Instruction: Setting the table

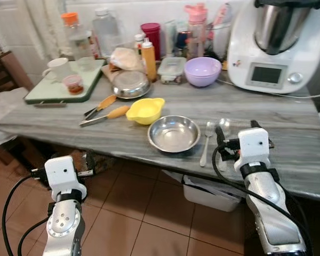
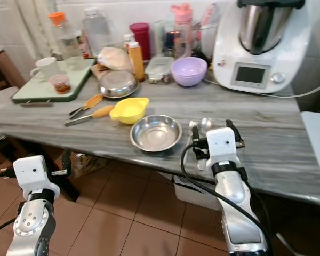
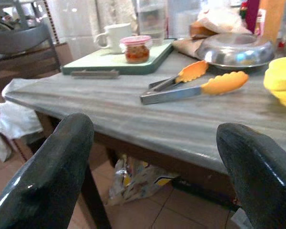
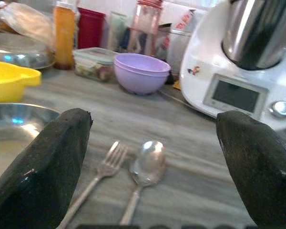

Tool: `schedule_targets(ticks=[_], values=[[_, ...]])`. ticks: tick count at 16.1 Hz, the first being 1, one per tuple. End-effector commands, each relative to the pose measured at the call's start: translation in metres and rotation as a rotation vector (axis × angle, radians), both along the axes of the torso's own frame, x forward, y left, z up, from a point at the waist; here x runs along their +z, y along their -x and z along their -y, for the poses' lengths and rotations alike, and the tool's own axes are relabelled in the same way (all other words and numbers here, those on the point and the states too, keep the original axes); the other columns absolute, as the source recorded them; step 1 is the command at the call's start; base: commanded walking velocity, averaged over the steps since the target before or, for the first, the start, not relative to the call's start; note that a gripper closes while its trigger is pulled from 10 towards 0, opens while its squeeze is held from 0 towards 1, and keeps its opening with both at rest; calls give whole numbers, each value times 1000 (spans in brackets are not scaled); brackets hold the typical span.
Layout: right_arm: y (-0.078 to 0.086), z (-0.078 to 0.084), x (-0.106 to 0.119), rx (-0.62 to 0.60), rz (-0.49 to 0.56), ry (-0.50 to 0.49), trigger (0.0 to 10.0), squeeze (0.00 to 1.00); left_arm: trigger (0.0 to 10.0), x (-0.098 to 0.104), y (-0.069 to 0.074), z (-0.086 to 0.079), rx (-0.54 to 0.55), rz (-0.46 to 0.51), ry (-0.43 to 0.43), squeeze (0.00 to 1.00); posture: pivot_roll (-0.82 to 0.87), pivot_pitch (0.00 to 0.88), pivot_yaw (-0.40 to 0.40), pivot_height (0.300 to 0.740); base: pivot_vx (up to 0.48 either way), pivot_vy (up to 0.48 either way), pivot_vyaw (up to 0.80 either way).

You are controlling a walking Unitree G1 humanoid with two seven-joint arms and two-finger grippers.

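Note:
A steel bowl [image 1: 174, 133] sits near the front edge of the grey marble counter [image 1: 288, 138]. Just right of it lie a fork [image 1: 207, 141] and a spoon [image 1: 224, 128], side by side. My right gripper [image 1: 237, 133] hovers low over the counter right by the cutlery, open; the right wrist view shows the fork [image 4: 102, 169] and spoon [image 4: 147, 164] between its fingers [image 4: 43, 167]. My left gripper [image 3: 153, 124] is open and empty, held in front of the counter's left edge, above its top, facing orange-handled tongs [image 3: 200, 86].
A yellow bowl [image 1: 145, 110] and steel lid [image 1: 130, 84] lie behind the steel bowl. Further back stand a purple bowl [image 1: 202, 71], bottles, a food box and a white kitchen machine [image 1: 277, 45]. A green tray [image 1: 45, 92] with a mug [image 1: 56, 69] is at left.

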State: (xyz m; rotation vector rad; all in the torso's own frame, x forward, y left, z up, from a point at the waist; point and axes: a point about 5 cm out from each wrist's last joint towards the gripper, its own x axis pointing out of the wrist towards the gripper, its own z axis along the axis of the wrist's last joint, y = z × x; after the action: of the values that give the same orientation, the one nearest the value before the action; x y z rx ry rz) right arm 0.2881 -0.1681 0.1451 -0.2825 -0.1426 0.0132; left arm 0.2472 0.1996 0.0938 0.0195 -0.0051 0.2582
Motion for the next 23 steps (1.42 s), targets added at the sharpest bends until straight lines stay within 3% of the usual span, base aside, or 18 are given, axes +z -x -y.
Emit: schedule_targets(ticks=[1,17,23], values=[[-2,-3,0,18,1,8,10000,0,10000,-3,1,0,-8,-23,-2,0,-141,0,104,740,0,0,0],[-8,-2,3,2,11,13,10000,0,10000,-6,0,6,-55,-51,2,0,-143,0,111,740,-30,0,0],[-11,0,5,-11,19,15,10000,0,10000,-5,-1,5,-54,-53,-7,0,-141,0,115,740,-272,0,0]])
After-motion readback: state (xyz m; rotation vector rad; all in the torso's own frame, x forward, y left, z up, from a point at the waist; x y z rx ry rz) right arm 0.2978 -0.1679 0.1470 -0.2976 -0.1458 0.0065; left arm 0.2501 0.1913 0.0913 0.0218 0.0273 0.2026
